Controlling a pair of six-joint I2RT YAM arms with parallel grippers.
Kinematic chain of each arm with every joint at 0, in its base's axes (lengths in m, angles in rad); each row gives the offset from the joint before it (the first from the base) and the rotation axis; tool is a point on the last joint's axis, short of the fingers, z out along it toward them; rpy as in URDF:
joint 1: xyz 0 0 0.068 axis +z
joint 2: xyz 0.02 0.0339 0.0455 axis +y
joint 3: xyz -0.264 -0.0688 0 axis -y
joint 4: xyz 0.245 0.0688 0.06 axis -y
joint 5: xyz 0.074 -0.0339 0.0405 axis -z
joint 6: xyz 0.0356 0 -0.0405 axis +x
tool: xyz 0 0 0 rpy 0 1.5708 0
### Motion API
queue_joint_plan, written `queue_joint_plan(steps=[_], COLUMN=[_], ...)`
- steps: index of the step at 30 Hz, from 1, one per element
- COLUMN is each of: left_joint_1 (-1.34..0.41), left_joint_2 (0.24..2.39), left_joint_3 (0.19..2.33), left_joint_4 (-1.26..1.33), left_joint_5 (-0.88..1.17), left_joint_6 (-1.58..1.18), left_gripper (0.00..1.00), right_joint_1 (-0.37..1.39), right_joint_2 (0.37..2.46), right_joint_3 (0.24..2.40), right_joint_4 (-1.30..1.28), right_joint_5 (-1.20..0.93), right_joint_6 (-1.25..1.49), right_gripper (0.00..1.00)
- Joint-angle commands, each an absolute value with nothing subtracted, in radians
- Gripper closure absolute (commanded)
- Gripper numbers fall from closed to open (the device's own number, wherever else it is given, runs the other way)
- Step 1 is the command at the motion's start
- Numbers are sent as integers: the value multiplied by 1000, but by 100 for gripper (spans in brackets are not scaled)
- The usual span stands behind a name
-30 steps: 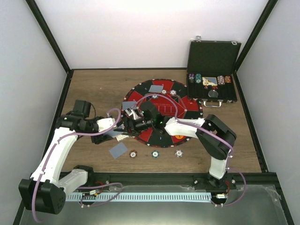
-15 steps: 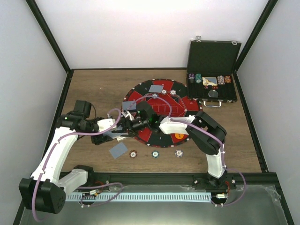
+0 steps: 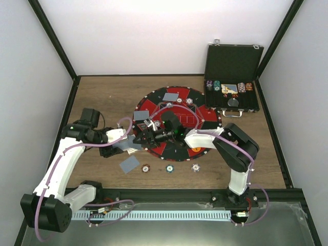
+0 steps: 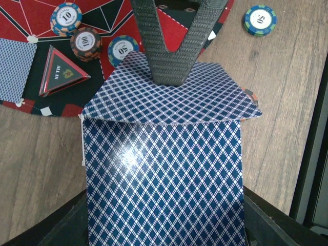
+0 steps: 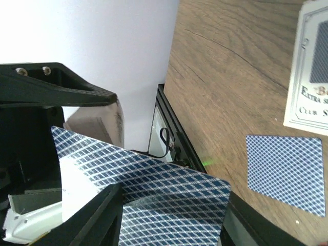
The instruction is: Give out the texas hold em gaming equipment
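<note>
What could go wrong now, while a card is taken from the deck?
The top card is bowed under the right end effector; it may spring free or crease. A second card could slide off the deck in the left end effector. Nearby lie chips, which a dropped card might knock.

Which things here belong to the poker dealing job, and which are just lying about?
Job: deck; top card; dealt card; triangular marker; chips; round mat; black case.
Lying about: nothing.
</note>
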State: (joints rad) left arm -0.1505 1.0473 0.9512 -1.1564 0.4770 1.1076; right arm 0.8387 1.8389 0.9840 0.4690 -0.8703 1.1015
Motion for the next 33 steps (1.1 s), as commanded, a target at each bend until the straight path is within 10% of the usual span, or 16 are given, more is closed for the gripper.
queue_joint_plan(steps=[1, 14, 33], left_joint_1=[-153, -154, -155], left_joint_2=[1046, 1034, 1026], left_joint_3=[976, 946, 955], left_joint_4=[-1147, -1131, -1135], left_joint_5=[514, 481, 468], left_joint_6=[1117, 1111, 1115], left_gripper=[96, 96, 96], right_joint_1=[833, 809, 395], right_joint_2=[1766, 1613, 1142], right_joint_3=[954, 835, 461], right_joint_4=[457, 583, -75], right_joint_5=[-843, -856, -738], right_joint_6=[1106, 1202, 831], right_gripper=[59, 99, 99])
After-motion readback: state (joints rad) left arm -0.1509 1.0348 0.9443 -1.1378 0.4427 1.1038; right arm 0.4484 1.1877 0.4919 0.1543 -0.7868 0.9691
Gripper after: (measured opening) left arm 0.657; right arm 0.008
